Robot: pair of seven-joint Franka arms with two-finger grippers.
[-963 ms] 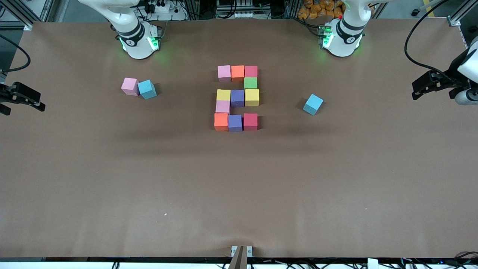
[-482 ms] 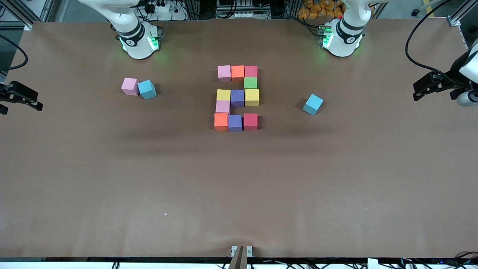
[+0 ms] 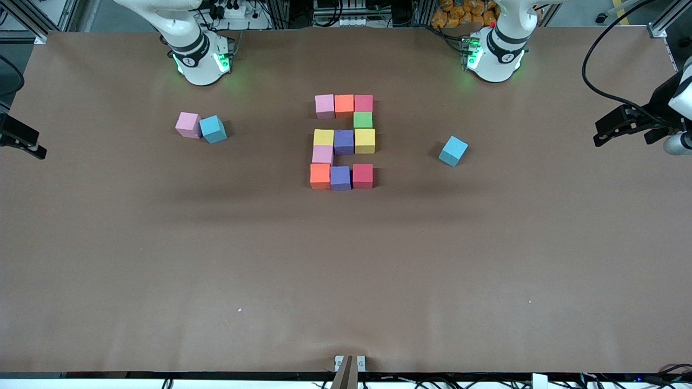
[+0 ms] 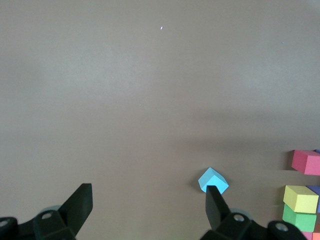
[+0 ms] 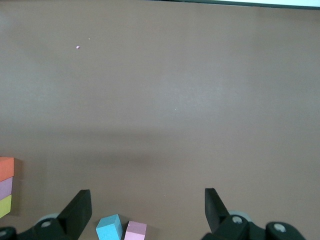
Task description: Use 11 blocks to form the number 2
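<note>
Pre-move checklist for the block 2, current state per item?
1. Digit complete: number 2 shows eleven blocks in a three-by-five shape. Ok.
2. Blocks touching: neighbours sit flush, though the pink block in the fourth row is slightly offset. Ok.
3. Spare blocks apart from the digit: spare pink cube touching a light-blue cube toward the right arm's end; second light-blue cube toward the left arm's end. Ok.
4. Left gripper open, empty, over bare table at its end. Ok.
5. Right gripper open, empty, over bare table at its end. Ok.
</note>
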